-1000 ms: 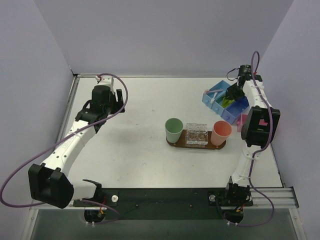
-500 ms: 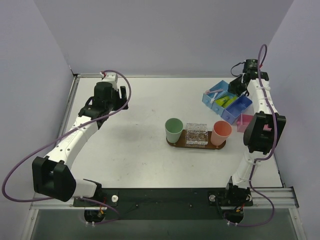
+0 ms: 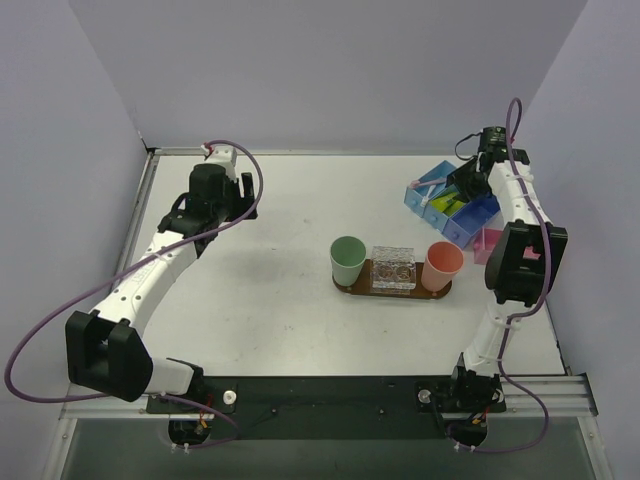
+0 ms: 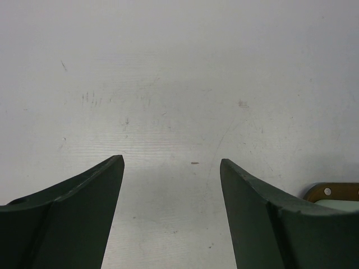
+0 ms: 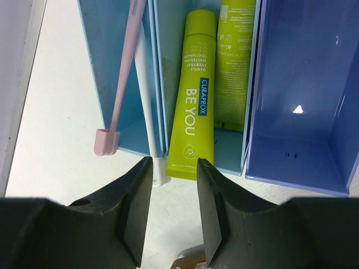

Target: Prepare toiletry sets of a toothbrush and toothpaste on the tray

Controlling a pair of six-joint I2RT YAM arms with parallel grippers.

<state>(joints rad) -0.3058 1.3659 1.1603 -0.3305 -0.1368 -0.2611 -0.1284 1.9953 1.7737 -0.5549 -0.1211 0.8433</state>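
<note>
In the right wrist view two lime-green toothpaste tubes (image 5: pixel 193 95) lie in the middle compartment of the blue bin (image 5: pixel 255 84). A pink toothbrush (image 5: pixel 120 84) and a white toothbrush (image 5: pixel 147 101) lean in the compartment to their left. My right gripper (image 5: pixel 174 165) hangs open just short of the nearer tube's flat end, nothing between its fingers. From above, the right gripper (image 3: pixel 462 188) is over the bin (image 3: pixel 468 228). The brown tray (image 3: pixel 392 289) is mid-table. My left gripper (image 4: pixel 171 162) is open over bare table at the far left (image 3: pixel 241 203).
On the tray stand a mint-green cup (image 3: pixel 347 258), a clear box (image 3: pixel 393 268) and a salmon cup (image 3: pixel 441 265). A pink shallow box (image 3: pixel 487 243) sits beside the bin. The bin's right compartment (image 5: pixel 303 84) holds nothing. Walls close in on the left, right and back.
The right gripper has gone from shut to open; it drew back from the bin and came back over it. The left arm's wrist shifted slightly toward the back.
</note>
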